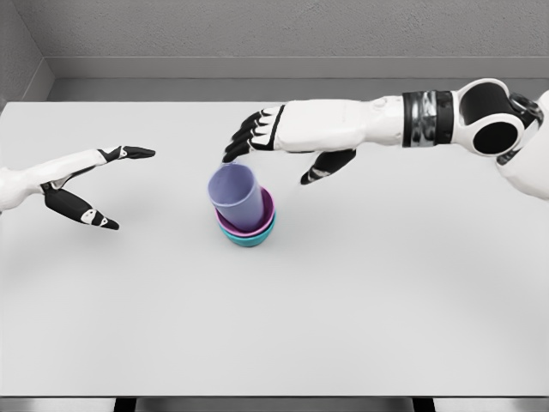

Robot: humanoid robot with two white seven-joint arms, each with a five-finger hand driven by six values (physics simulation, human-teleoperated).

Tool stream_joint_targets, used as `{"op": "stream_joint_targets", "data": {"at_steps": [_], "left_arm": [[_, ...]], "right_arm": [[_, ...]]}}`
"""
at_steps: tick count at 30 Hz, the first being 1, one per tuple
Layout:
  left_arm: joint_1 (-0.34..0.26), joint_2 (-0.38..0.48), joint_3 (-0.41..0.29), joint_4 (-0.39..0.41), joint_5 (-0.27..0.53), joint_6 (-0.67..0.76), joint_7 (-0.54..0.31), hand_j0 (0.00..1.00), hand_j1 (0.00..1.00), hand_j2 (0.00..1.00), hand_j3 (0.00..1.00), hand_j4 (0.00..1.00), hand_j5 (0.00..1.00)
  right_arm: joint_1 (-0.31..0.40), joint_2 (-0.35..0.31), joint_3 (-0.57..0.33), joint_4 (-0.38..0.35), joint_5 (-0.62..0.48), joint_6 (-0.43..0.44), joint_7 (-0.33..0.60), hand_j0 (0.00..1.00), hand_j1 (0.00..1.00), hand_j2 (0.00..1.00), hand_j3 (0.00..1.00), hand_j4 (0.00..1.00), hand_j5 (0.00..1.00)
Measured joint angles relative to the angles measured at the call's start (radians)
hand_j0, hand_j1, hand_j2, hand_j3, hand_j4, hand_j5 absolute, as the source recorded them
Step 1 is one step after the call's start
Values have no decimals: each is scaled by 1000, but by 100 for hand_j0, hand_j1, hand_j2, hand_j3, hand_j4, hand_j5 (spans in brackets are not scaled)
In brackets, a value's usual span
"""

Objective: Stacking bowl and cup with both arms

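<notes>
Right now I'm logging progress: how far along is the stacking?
It looks done: the purple cup stands in the pink bowl, which nests in the teal bowl. Nothing is in hand; the right hand hovers open just above the cup, and the left hand is open, off to the side. What's left: pulling the arms away.

The cup (pixel 236 196) hides most of both bowls' (pixel 249 233) interiors.
</notes>
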Motion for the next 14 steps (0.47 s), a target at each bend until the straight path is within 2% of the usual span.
{"op": "stream_joint_targets", "data": {"at_steps": [3,9,14], "left_arm": [[-2,4,-3,0,0,0,-1,100,100,100,100,100,100],[-2,9,-5,0,0,0,-1,100,100,100,100,100,100],[-2,10,-6,0,0,0,-1,100,100,100,100,100,100]], "right_arm": [[17,-36,-10,2,-1,0,-7,100,100,100,100,100,100],[80,-158,-11,4,-2,0,-16,100,100,100,100,100,100],[106,-238,-13,9,-4,0,-30,100,100,100,100,100,100]]}}
